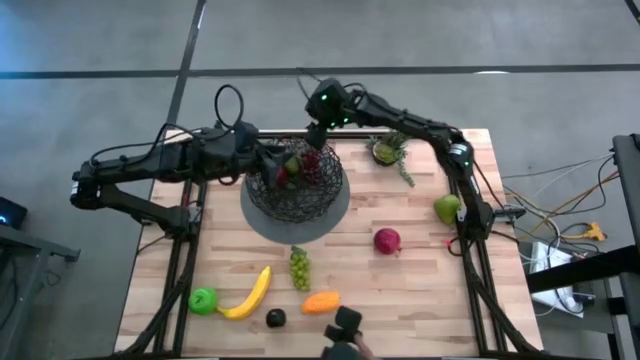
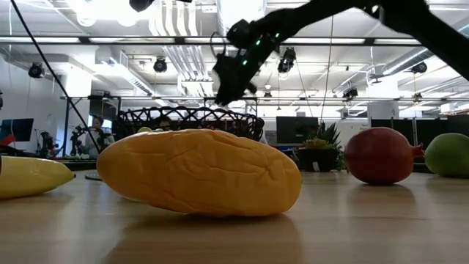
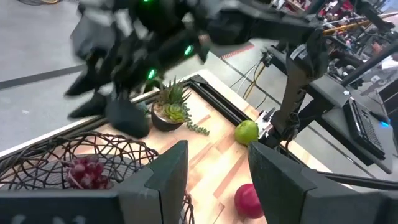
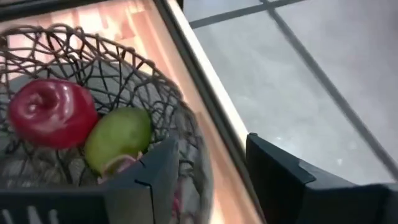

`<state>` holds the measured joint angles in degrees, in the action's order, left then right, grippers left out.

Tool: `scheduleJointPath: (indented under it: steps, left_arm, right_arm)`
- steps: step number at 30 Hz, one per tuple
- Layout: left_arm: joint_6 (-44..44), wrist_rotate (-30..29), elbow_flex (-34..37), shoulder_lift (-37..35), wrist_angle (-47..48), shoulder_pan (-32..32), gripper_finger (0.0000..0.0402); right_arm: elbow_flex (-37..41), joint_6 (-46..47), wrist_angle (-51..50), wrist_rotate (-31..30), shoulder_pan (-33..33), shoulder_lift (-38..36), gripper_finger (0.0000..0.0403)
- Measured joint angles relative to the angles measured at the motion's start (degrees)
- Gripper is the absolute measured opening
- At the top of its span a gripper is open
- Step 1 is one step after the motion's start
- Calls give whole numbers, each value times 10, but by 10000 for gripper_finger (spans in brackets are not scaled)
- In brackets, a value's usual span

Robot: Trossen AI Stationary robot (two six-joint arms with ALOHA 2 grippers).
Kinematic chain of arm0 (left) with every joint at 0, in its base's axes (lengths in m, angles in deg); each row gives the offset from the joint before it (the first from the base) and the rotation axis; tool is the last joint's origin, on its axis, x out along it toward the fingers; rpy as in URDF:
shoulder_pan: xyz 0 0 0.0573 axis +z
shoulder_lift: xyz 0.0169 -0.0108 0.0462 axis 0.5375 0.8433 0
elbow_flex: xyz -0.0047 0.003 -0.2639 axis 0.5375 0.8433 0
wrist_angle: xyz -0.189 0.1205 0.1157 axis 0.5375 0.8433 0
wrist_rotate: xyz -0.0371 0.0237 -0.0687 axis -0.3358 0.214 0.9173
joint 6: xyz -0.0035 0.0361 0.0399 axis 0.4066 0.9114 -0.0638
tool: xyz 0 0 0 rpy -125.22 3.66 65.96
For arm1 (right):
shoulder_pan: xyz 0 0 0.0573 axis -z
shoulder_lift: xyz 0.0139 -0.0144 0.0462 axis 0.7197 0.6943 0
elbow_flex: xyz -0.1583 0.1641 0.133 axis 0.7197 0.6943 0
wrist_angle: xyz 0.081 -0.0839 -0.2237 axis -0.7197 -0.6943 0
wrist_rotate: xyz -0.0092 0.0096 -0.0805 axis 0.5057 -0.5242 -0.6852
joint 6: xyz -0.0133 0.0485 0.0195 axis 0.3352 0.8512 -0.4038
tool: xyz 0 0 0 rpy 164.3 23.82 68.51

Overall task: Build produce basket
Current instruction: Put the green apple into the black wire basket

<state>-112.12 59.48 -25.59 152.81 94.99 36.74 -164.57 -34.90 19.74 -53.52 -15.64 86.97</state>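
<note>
Wood tabletop point(image 1: 420, 290) | basket point(image 1: 296, 182) at back centre, holds red apple point(image 4: 53, 112), pear point(image 4: 118, 137), grapes point(image 3: 87, 171) | right pincer point(image 1: 316, 132) open, empty, above rim | left pincer point(image 1: 268, 160) open at basket's left edge | banana point(image 1: 250, 295) etc. near front, unpicked

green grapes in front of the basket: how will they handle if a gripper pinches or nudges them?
The green grapes form a lumpy, narrow cluster lying flat, so they will probably slide or pivot rather than roll. The knobbly surface likely offers uneven contact, so a pinch across the narrow width seems safest. Being a toy, probably light.

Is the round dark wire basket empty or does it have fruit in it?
Not empty. The round dark wire basket holds a red apple, a green fruit and purple grapes.
</note>
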Motion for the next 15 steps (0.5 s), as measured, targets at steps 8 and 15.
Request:
scheduleJointPath:
  steps: [8, 15]
  left_arm:
    - [0, 0, 1, 0, 11, -22, 152]
    - [-99, 66, -5, 0, 157, -67, 152]
  right_arm:
    - [101, -25, -27, 10, 7, -146, 155]
    - [298, 23, 2, 36, -11, -320, 120]
